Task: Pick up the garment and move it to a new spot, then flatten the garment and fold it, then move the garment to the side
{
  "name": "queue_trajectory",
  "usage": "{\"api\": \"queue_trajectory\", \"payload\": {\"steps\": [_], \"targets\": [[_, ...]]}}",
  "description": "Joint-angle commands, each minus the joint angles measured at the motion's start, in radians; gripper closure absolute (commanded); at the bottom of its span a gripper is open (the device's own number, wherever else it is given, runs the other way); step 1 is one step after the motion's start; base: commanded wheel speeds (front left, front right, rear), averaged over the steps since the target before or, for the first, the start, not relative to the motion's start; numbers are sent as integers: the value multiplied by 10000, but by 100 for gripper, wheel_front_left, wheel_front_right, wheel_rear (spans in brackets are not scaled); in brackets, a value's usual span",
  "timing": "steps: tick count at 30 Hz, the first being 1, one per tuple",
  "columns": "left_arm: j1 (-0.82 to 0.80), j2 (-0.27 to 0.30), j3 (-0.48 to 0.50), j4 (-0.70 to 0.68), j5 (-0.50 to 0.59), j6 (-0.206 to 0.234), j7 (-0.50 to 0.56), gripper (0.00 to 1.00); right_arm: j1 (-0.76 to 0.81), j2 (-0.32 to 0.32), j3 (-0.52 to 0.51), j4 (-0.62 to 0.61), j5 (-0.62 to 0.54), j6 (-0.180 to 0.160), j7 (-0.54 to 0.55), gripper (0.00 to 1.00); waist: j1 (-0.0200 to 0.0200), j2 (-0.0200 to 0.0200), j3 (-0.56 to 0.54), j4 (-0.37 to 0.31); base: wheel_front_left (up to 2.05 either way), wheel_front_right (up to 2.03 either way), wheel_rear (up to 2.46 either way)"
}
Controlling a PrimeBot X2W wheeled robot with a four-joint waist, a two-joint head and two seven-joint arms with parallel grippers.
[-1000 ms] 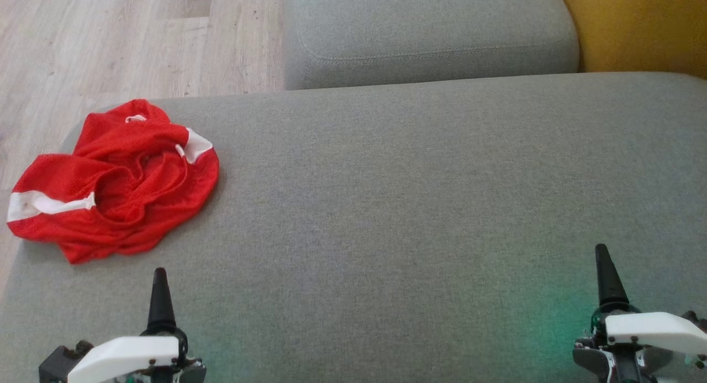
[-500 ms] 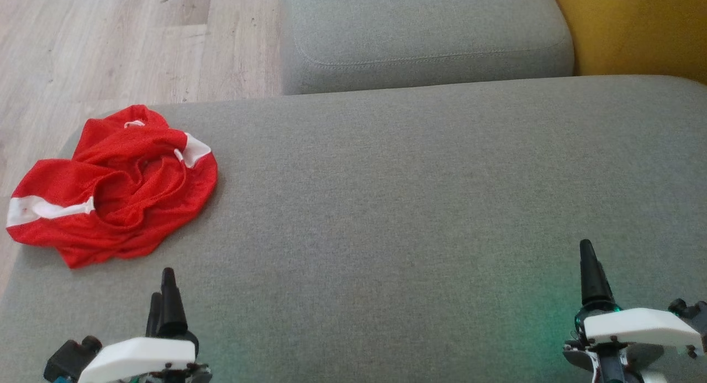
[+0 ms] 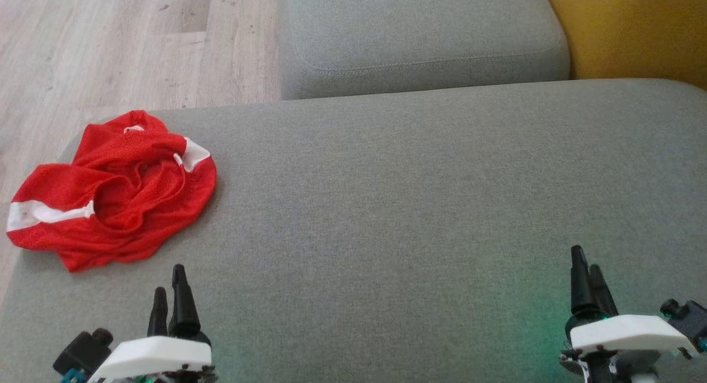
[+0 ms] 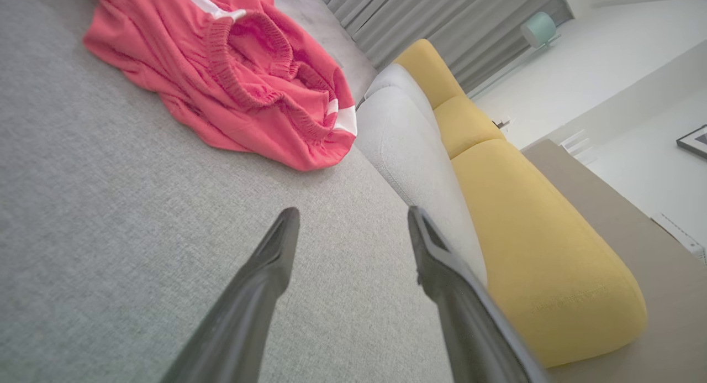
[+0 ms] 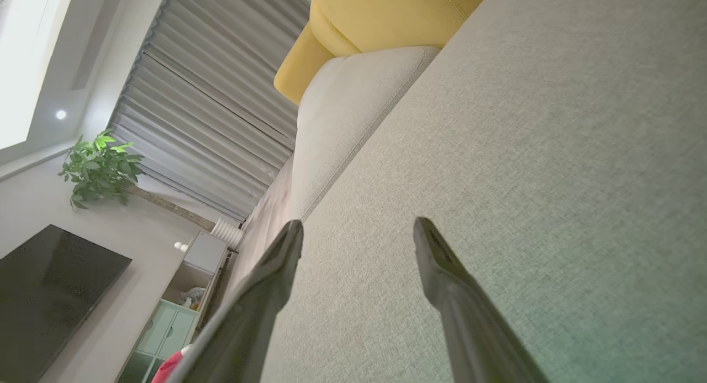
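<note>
The red garment [image 3: 119, 198] lies in a crumpled heap on the left end of the grey sofa seat [image 3: 397, 195], close to the edge. The left gripper [image 3: 169, 279] is near the heap but not touching it, and its jaws are spread apart. The right gripper [image 3: 585, 258] is well apart on the other side, over the seat, and its jaws are spread apart too

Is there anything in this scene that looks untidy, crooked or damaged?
Only the red garment: it lies crumpled in a heap at the left end of the grey cushion, and its white-striped part seems to hang over the edge. Nothing looks spilled or damaged.
</note>
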Motion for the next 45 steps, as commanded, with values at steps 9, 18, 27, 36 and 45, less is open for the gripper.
{"api": "queue_trajectory", "payload": {"steps": [9,18,27,36,45], "targets": [[-114,58,-227,-529,1400,191,-394,0,-260,-66,532,-354,-1518,44,-408,0,-1,-1,-142,-31,0,0,0],[-98,62,-491,-506,2402,174,-632,0,-163,-73,650,-463,-2659,50,-644,0,-1,-1,-245,13,0,0,0],[-35,66,-712,-350,3475,223,-898,0,-77,-81,881,-588,-3937,55,-909,0,-1,-1,-390,24,0,0,0],[52,70,-891,-129,4664,463,-1166,0,53,-88,1137,-674,-5063,61,-1174,0,-1,-1,-594,-53,0,0,0],[187,75,-1003,285,5705,1031,-1433,0,305,-96,1177,-722,-6207,67,-1440,0,-1,-1,-842,-65,0,0,0]]}}
